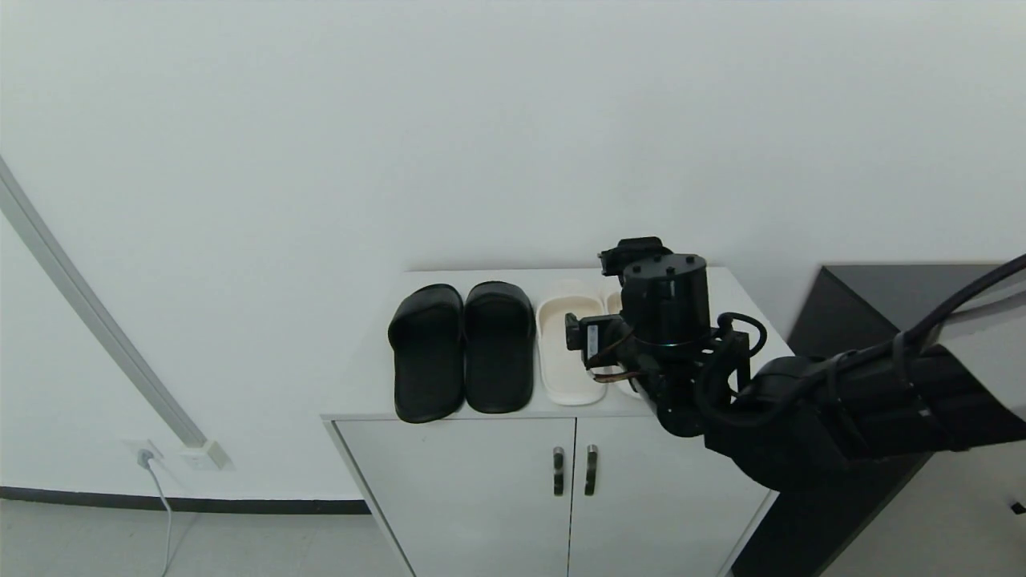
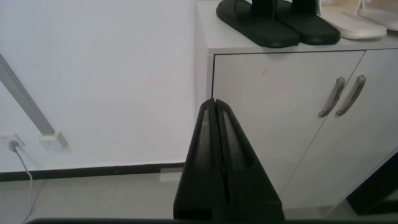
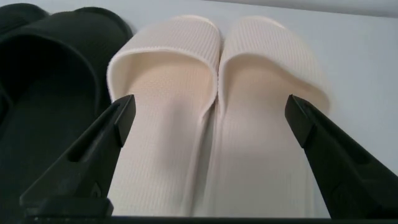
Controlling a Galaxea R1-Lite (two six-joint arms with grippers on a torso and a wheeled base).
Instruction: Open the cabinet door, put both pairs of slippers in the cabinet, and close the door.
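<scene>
Head view: two pairs of slippers lie side by side on top of the cabinet (image 1: 481, 513), the black pair (image 1: 462, 351) toward the left and the cream pair (image 1: 567, 353) just beside it on the right. Both doors (image 1: 461, 497) are shut, and their handles (image 1: 559, 470) stand close together at the middle seam. The right pincer (image 3: 210, 106) hangs over the cream pair, spread wide with one finger outside each slipper; I cannot tell whether it touches them. The left pincer (image 2: 214, 106) is pressed together and holds nothing, low before the cabinet's left front corner and apart from it.
</scene>
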